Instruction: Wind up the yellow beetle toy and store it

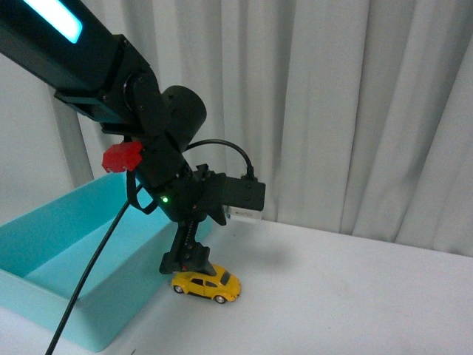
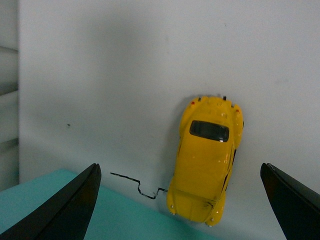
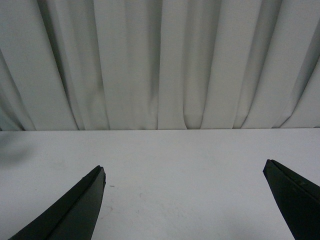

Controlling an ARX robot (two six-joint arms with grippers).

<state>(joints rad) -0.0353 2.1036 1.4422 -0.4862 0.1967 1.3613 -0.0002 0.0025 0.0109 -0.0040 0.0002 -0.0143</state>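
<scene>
Spread wide on the left gripper (image 1: 188, 264), with the fingers (image 2: 70, 205) hanging just above the yellow beetle toy (image 1: 207, 283), one to either side of it in the wrist view. Parked on its wheels on the white bench (image 1: 355, 296), just beside the outer wall of the teal bin (image 1: 44, 244) and outside it. Spread wide as well on the right gripper (image 3: 184, 170), with those fingers (image 3: 75, 210) held over the bench and facing a pale curtain (image 1: 355, 111).
</scene>
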